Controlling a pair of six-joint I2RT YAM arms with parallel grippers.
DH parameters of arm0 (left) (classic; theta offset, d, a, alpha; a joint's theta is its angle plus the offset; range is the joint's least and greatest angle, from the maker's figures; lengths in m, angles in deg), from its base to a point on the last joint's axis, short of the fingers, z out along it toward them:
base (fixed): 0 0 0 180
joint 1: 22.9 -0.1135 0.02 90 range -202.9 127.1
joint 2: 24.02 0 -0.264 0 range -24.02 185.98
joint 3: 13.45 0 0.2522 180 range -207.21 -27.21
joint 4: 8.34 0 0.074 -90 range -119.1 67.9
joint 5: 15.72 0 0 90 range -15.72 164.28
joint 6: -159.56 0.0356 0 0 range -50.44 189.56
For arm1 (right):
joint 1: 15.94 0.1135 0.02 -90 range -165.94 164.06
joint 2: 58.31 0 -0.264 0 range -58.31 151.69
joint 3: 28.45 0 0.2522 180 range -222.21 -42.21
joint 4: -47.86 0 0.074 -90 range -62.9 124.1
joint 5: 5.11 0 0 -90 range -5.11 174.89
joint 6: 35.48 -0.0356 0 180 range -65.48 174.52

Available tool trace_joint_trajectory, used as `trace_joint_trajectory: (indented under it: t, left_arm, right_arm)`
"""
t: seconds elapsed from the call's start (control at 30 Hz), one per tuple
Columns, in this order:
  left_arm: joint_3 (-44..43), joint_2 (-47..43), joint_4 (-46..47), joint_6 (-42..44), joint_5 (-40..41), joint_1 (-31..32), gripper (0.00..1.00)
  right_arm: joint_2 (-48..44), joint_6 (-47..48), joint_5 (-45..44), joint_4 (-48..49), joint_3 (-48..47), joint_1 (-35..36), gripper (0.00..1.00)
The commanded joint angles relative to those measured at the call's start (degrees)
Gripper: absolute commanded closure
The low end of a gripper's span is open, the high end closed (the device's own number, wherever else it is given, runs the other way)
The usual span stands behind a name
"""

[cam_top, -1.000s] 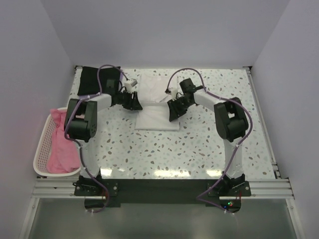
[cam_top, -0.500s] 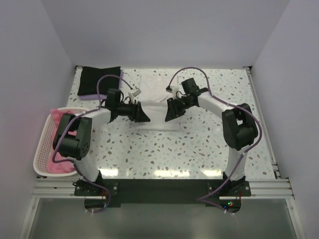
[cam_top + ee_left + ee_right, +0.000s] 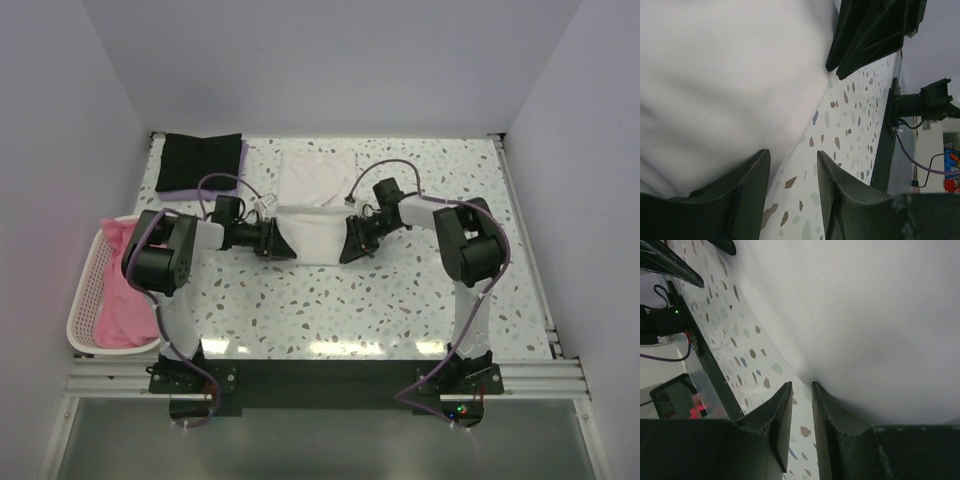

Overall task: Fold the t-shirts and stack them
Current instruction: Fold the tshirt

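On the desk (image 3: 400, 290), the white t-shirt (image 3: 312, 225) lies between my spread left gripper (image 3: 283, 243) and my narrowed right gripper (image 3: 348, 245); I cannot tell whether it pinches.

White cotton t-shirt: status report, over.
Left gripper jaws open; right gripper narrow, grip unclear. White cotton t-shirt lies between them. Nothing obstructing.

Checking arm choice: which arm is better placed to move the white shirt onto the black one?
Left, probably: the black shirt lies far left, nearer the left claw; the right claw sits across the white shirt from it.
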Motion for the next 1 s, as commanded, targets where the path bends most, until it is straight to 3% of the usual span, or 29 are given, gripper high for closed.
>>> trace_joint_trajectory:
  t: [0.0,0.17,0.3,0.37,0.57,0.67,0.73,0.97]
  left_arm:
    - [2.34,0.81,-2.23,2.01,0.05,-0.88,0.52]
    - [-1.17,-5.87,-14.51,13.25,-2.07,-0.97,0.51]
    - [-3.99,-14.31,-25.32,35.03,4.24,-0.89,0.51]
    - [-3.12,-17.72,-26.31,44.76,8.71,-0.8,0.5]
    - [4.17,-26.69,-22.45,62.54,15.4,2.09,0.48]
    - [9.79,-30.39,-16.32,67.84,21.45,7.44,0.48]
    - [12.7,-30.75,-12.17,69.52,23.94,8.87,0.48]
    - [13.58,-26.72,-10.85,74.88,26.14,10.36,0.48]
  right_arm:
    - [0.78,3.43,-1.67,-2.09,1.55,-1.27,0.73]
    - [-5.8,9.83,0.01,-7.72,-0.55,-1.35,0.71]
    - [-14.75,17.84,-5.95,-9.14,-0.21,-1.18,0.63]
    - [-17.05,24.31,-10.68,-8.44,1.1,-1.09,0.58]
    - [-25.67,45.31,-21.87,-0.03,10.05,2.68,0.46]
    - [-27.0,54.2,-25.04,3.77,13.67,5.41,0.46]
    - [-26.12,56.34,-25.13,4.22,13.68,6.82,0.46]
    - [-21.38,59.6,-25.31,5.89,13.33,9.37,0.48]
